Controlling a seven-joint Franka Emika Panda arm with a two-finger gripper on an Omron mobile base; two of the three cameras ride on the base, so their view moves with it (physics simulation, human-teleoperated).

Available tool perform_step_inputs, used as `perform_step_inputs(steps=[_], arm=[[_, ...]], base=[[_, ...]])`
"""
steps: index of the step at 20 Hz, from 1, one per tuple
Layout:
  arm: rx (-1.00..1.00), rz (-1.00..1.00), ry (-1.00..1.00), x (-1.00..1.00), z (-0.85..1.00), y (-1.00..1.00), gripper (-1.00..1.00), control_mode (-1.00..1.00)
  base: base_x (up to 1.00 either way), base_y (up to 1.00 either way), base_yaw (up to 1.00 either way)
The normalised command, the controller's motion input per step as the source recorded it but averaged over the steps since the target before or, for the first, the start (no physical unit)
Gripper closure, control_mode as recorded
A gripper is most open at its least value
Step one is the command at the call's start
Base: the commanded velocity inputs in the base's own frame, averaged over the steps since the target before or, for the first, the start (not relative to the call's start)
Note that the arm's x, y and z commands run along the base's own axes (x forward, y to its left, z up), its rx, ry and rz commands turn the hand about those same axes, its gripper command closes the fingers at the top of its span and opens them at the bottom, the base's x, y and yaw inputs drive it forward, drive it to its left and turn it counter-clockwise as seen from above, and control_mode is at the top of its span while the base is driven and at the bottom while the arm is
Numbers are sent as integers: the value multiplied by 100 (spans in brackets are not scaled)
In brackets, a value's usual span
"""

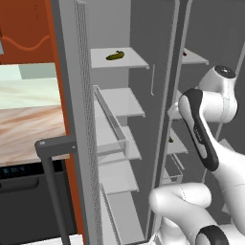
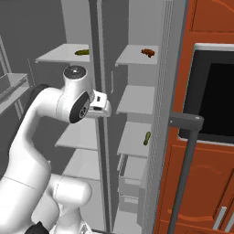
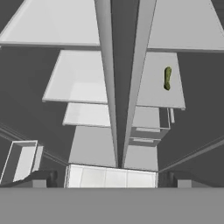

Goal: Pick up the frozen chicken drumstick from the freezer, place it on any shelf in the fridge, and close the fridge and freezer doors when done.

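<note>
From the left base view, the fridge [image 1: 119, 95] stood open, a green pickle [image 1: 115, 55] lying on its top shelf [image 1: 125, 60]. Left of the open door [image 1: 76, 119] ran an orange cabinet wall [image 1: 28, 28] and a wood-grain surface [image 1: 28, 129].

From the right base view, the chicken drumstick [image 2: 147, 52] lay on the top shelf of the freezer [image 2: 137, 100], with another pickle [image 2: 147, 138] two shelves lower. An orange cabinet [image 2: 205, 183] with a dark oven window [image 2: 215, 96] stood to the right.

In the hand view, the end effector [image 3: 112, 178] was spread wide and empty, facing the divider between compartments.
</note>
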Motion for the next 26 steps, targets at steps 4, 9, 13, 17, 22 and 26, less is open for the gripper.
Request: perform_step_inputs(steps=[4,9,13,17,22,26], arm=[[0,0,-4,-36,0,39,-100,-100],[0,0,-5,-41,0,74,-100,-100],[0,0,0,-4,0,28,-100,-100],[0,0,0,0,0,0,-100,-100],[0,0,0,0,0,0,-100,-100],[0,0,0,2,0,-6,-100,-100]], base=[[0,0,0],[0,0,0],[0,0,0],[0,0,0],[0,0,0],[0,0,0]])
